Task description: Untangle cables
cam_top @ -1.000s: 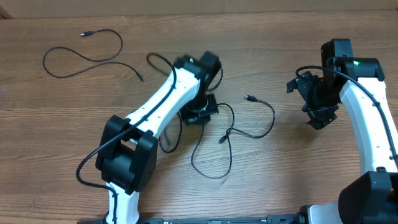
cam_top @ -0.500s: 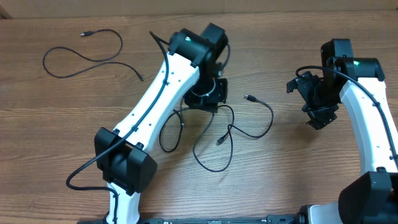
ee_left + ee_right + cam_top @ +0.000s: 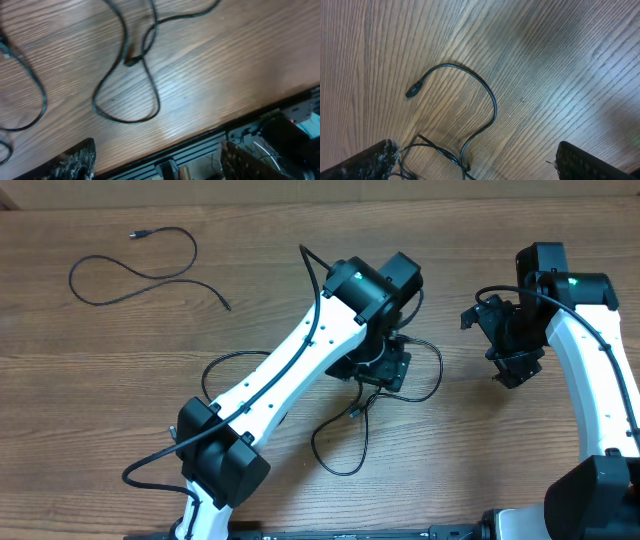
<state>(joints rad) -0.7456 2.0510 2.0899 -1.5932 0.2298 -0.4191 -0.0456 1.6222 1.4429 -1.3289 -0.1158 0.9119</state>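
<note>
Even bright light, soft shadows; pale glare on table (image 3: 600, 100); left wrist view motion-blurred.

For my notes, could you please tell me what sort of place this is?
Likely a robotics lab bench: two white robot arms at a wood-grain table, loose black cables strewn on it.

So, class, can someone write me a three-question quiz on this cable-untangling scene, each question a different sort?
1. True or false: the lone cable touches the tangle.
2. Which hangs directly over the tangle? A: left gripper. B: right gripper. C: neither.
3. Fill in: the right gripper, off to one side, has its jaws ____.

Key: 1 false; 2 A; 3 open.
</note>
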